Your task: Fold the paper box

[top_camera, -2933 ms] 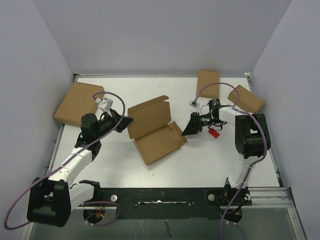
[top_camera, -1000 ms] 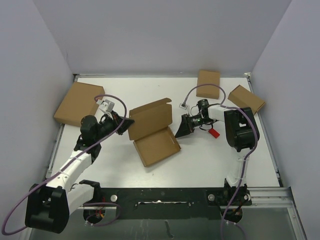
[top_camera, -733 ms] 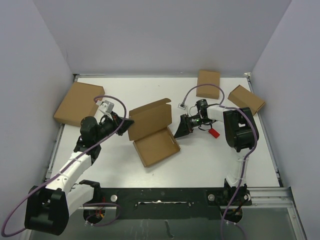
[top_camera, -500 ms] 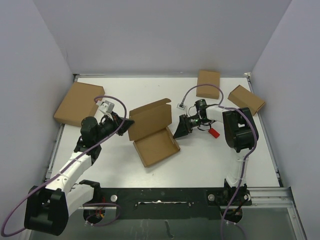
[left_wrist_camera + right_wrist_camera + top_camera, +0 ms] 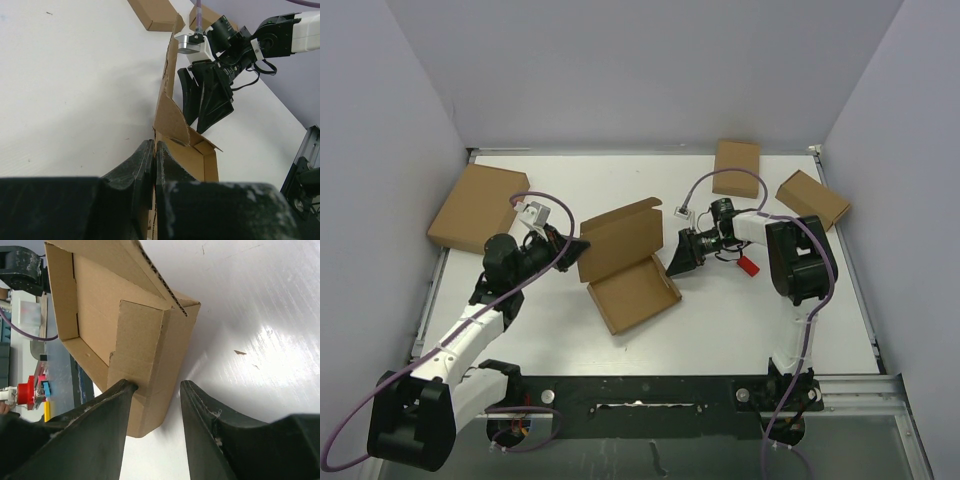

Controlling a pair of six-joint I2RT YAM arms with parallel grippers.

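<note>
Shows the paper box (image 5: 625,265) at the middle of the table (image 5: 740,315), tray flat, lid raised.
Finds the left gripper (image 5: 153,146) clamped shut on the box's left edge, the right gripper (image 5: 156,386) half open astride the right side flap, holding nothing. Looks light, stiff across panels, weak at creases and slits; suggests gripping panel edges, not flap tips.

Left arm (image 5: 470,318) stretched forward and right from its base. Left gripper (image 5: 572,243) pinched tight on the lid edge of the paper box (image 5: 620,238). Right arm (image 5: 798,262) bent sharply at the elbow, wrist pointing left. Right gripper (image 5: 677,256) low over the desk, jaws apart.
</note>
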